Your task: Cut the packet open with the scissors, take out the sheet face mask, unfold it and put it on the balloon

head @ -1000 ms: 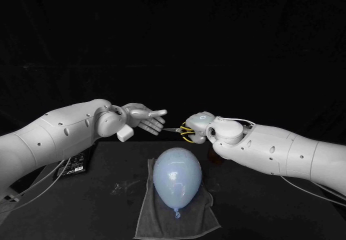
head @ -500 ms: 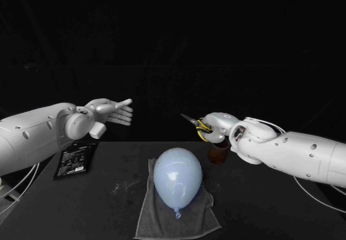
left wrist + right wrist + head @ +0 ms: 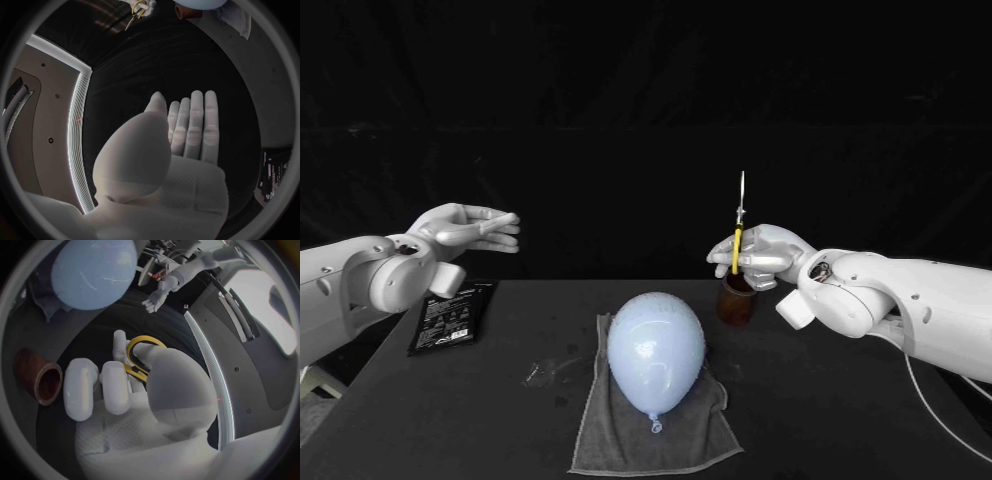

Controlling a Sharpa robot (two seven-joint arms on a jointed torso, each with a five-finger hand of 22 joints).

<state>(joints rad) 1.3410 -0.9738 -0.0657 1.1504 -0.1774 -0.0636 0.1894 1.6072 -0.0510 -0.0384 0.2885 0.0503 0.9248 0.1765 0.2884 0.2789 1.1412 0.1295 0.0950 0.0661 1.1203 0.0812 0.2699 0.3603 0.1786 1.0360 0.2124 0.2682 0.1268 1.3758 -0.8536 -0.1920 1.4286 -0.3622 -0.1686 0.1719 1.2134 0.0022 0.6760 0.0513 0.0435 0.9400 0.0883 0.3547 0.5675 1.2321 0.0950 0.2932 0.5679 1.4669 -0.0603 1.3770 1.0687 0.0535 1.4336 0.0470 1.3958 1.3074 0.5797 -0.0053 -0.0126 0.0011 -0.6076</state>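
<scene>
Silver and empty, the left hand (image 3: 466, 228) hangs above the far left of the table (image 3: 877, 400), fingers straight and side by side, holding nothing. Below it the packet (image 3: 452, 315) lies flat on the table at the far left, a dark, glossy rectangle with pale print. Whether its top is already cut cannot be told. No mask is out, so by my reading taking it out, unfolding it and laying it on are all left to do.

In the middle a grey towel (image 3: 625, 440), soft and rumpled at its edges, carries the balloon (image 3: 655, 350). The balloon is a smooth, pale-blue egg shape with its knot toward the near side and its skin bare.

To the right, the right hand (image 3: 762, 260) is wrapped round the yellow loops of the scissors (image 3: 738, 225), whose thin metal blades lie together in one line and point straight up. Just below that hand a round, brown, open-mouthed cup (image 3: 734, 305) stands on the far side of the table. With the scissors upright over the cup, I judge the cutting step either just finished or not yet begun.
</scene>
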